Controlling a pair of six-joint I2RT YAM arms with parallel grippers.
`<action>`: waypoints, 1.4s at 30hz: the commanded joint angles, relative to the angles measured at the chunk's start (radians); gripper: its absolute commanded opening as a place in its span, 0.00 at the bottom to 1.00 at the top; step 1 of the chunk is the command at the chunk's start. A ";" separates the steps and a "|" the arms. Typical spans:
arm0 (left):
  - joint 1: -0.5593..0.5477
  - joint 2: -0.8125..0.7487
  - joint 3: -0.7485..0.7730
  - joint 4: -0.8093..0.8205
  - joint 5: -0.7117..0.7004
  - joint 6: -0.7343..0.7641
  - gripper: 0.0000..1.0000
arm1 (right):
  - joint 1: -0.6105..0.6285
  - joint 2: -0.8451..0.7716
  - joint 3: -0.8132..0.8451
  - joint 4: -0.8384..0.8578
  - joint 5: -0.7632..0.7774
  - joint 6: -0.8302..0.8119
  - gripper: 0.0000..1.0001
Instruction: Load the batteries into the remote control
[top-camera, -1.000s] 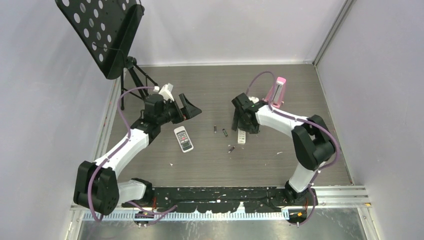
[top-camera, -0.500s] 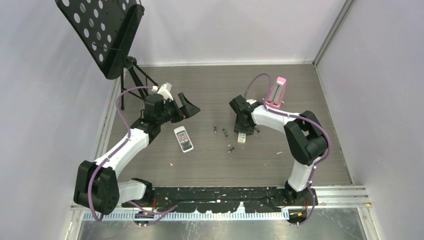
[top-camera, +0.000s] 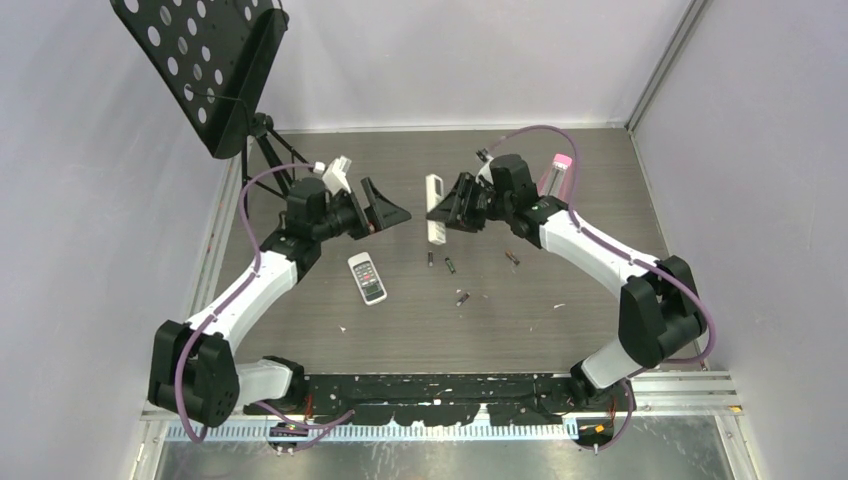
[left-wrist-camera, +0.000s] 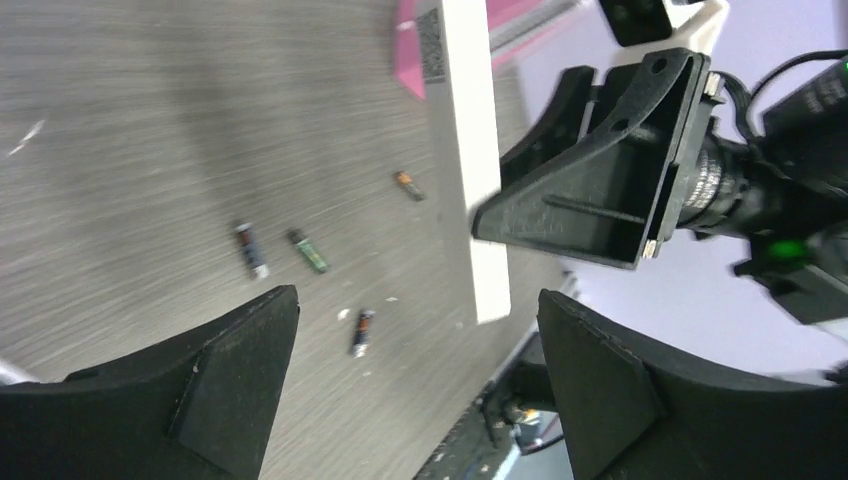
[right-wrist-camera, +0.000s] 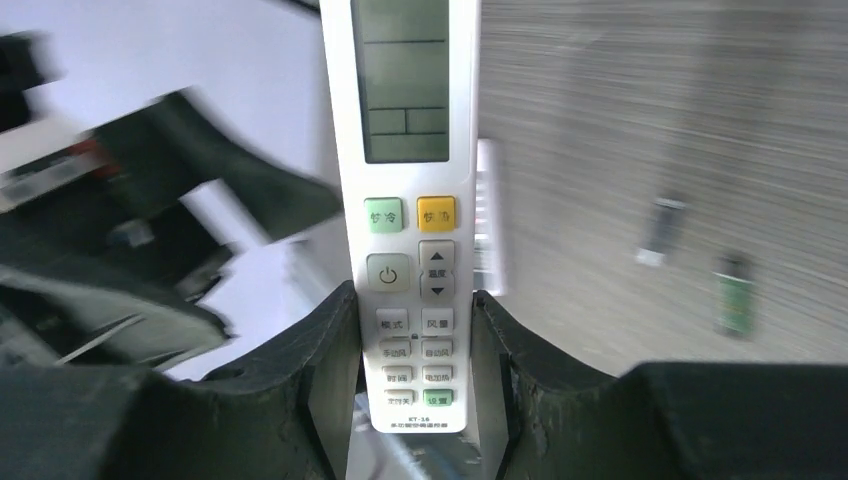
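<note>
- The left hand (top-camera: 386, 208) hangs spread wide above the table (top-camera: 330, 310), holding nothing.
- Another remote control (top-camera: 367, 278) lies flat on the table near it, buttons up, its back hidden.
- The batteries (top-camera: 450, 265) lie loose on the table, all four apart from the remote control; none is loaded.
- The right hand (top-camera: 458, 205) pinches the slim remote (top-camera: 434, 208), lifted off the table (the one for this task, I judge).
- Flipping, opening and loading all look undone.

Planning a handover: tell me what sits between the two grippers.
The long slim white remote, clamped in the right gripper, stands between it and the open left gripper. Nothing else is there. The top view shows it.
</note>
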 joint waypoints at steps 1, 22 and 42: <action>-0.002 -0.001 0.090 0.180 0.193 -0.156 0.92 | 0.007 -0.051 -0.013 0.413 -0.371 0.254 0.15; -0.002 0.007 0.057 0.451 0.222 -0.449 0.54 | 0.035 0.004 -0.052 0.770 -0.598 0.484 0.16; -0.002 -0.030 0.071 -0.155 -0.249 -0.332 0.00 | 0.114 -0.147 -0.102 0.273 -0.028 -0.050 0.81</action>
